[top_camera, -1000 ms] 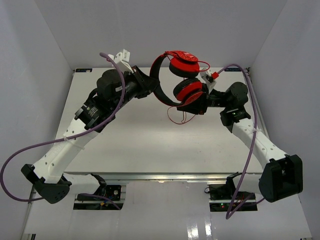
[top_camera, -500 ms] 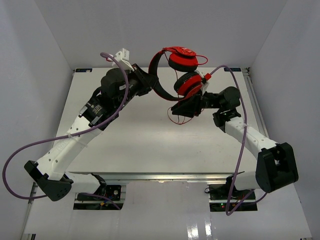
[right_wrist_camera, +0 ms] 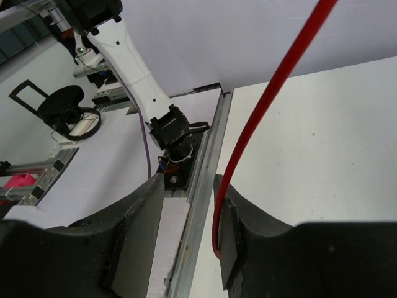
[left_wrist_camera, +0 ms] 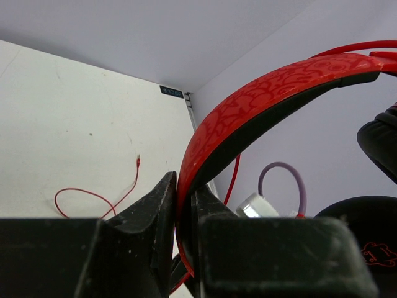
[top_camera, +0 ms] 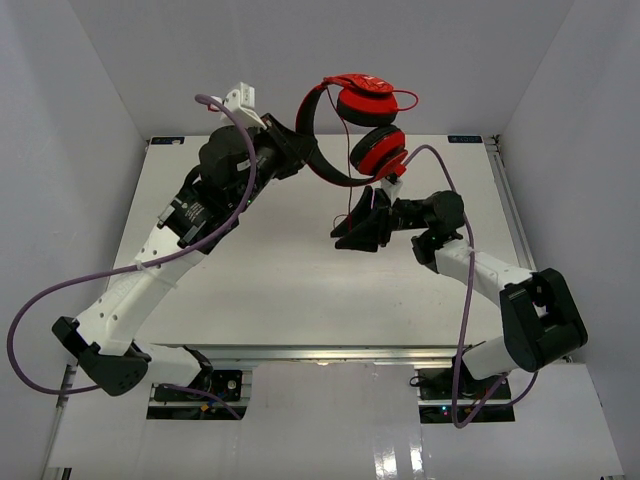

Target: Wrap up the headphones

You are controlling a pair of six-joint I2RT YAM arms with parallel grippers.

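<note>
— White walls close off three sides, with a white table [top_camera: 260,270] below. We begin at the left gripper [left_wrist_camera: 185,192]. How do we find it?

— We find its two black fingers [left_wrist_camera: 149,211] clamped on the headphones [top_camera: 378,150]. They grip the red headband [left_wrist_camera: 260,105], which stands on edge between them and arches up and to the right in the wrist view. From above, we see the set held clear of the table, over its far part. The two round earcups [top_camera: 365,100] hang one above the other at the band's free end.

— And the right gripper [right_wrist_camera: 189,186]?

— Its jaws stand parted and grip nothing. We note the thin red cord [right_wrist_camera: 273,93] coming down from above into the gap. It appears to rest against the inner face of the finger on the right of that wrist view, and the other finger is well apart from it. From above, this gripper sits just below the lower earcup with its fingers pointing left. We cannot tell whether the arm touches that earcup.

— Farther out?

— In the left wrist view, we record the cord's loose end lying in an open loop on the table, its tip toward the far edge. A purple cable [top_camera: 60,300] hangs in a wide bow off the left arm, and another arcs over the right arm.
</note>
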